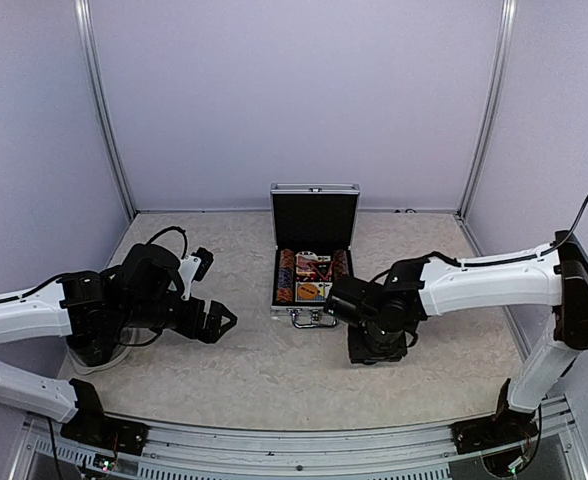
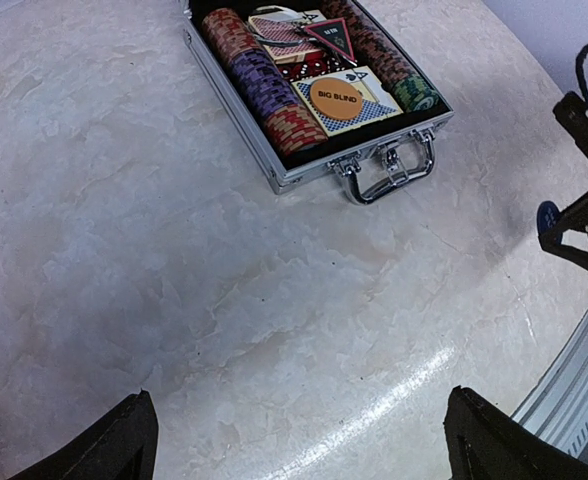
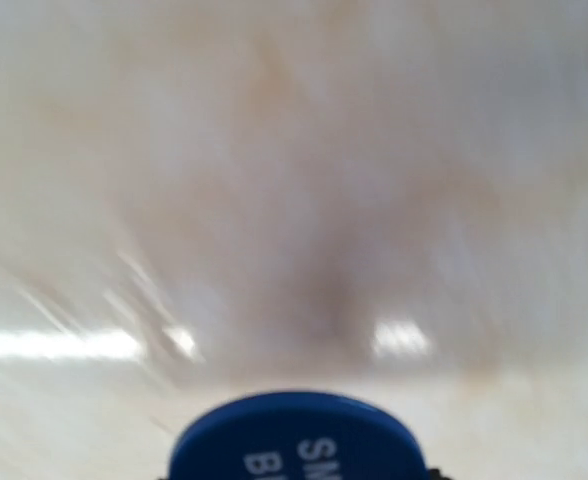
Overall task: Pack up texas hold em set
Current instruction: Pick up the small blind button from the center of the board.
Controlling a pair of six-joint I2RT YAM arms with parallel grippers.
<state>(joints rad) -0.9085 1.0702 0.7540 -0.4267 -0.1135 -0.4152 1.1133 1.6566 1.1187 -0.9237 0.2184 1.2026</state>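
Note:
The silver briefcase (image 1: 314, 300) lies open mid-table, lid upright; in the left wrist view its rim (image 2: 236, 115) frames the chip rows (image 2: 259, 80), the card decks (image 2: 369, 105), an orange "Big Blind" button (image 2: 336, 97) and a dark triangle marker (image 2: 332, 37). My right gripper (image 1: 371, 345) points down at the table just right of the case handle (image 2: 389, 170). It is shut on a round blue button (image 3: 294, 440), which the left wrist view shows at its fingertips (image 2: 547, 215). My left gripper (image 1: 219, 322) hangs open over bare table (image 2: 299, 430), left of the case.
A clear plate (image 1: 99, 365) shows partly under the left arm at the near left. A metal rail (image 1: 304, 450) runs along the near edge. Pale walls and frame posts (image 1: 109, 110) close in the back and sides.

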